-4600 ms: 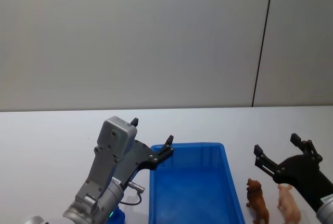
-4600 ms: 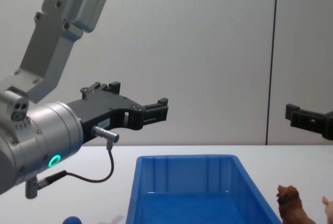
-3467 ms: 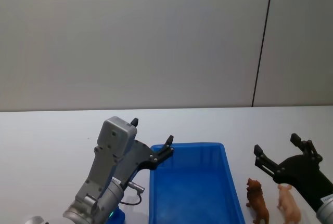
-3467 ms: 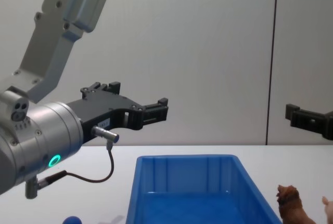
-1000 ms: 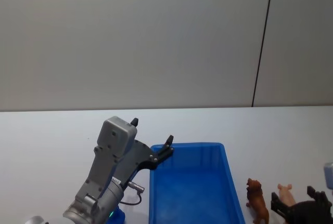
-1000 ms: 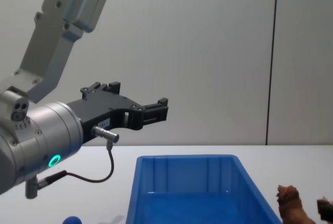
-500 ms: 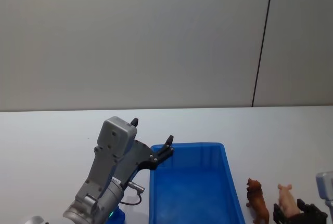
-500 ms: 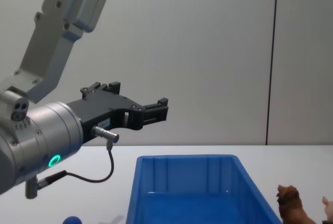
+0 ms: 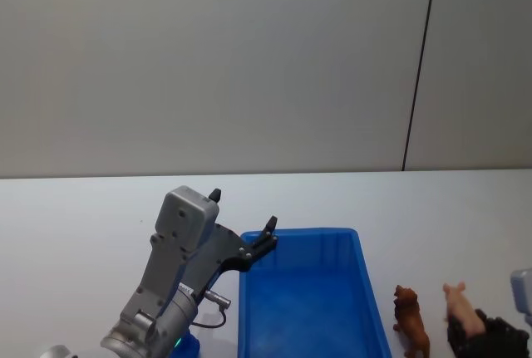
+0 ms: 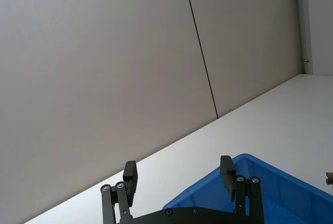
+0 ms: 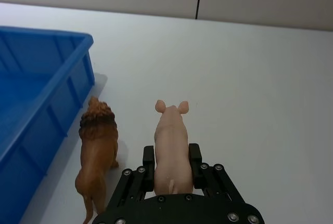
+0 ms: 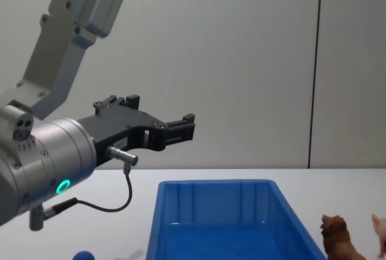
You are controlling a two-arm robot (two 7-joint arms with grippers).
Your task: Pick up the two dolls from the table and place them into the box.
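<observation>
As the right claw (image 11: 171, 154) clamps the pink doll (image 11: 170, 130) beside the lion (image 11: 98, 141), the left claw (image 10: 178, 168) gapes; white counter (image 11: 250, 78), grey wall (image 9: 208, 59).

The box (image 9: 307, 252) is plain bright blue. The lion (image 9: 410, 318) is brown with a darker mane, and the pig (image 11: 170, 146) is pale pink. The left gripper (image 10: 178, 174) and right gripper (image 11: 171, 153) are black with silver screws. The left arm (image 12: 54, 157) is silver-grey with a green glowing ring (image 12: 62, 186). The table (image 9: 83, 225) is white. The wall (image 9: 208, 59) is grey, with a thin dark vertical seam (image 9: 418, 67) at the right.
</observation>
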